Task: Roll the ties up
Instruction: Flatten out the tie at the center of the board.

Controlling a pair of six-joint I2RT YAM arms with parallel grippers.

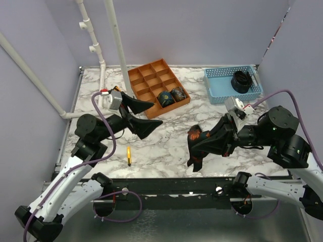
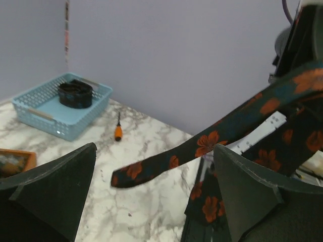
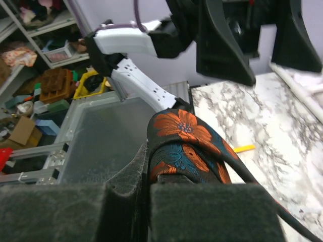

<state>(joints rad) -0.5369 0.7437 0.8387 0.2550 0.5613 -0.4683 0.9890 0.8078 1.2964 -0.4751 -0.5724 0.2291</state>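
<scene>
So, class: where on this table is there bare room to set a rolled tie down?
Bare marble table lies between the left tool and the flowered tie in the right tool, and between orange tray and blue basket. Largely bare too around the right tool.

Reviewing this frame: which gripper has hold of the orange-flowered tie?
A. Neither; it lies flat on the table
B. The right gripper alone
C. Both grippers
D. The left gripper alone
B: the right gripper is shut on the orange-flowered tie, which hangs from it over the marble table, while the left gripper stands open and apart from it, gripping nothing.
</scene>
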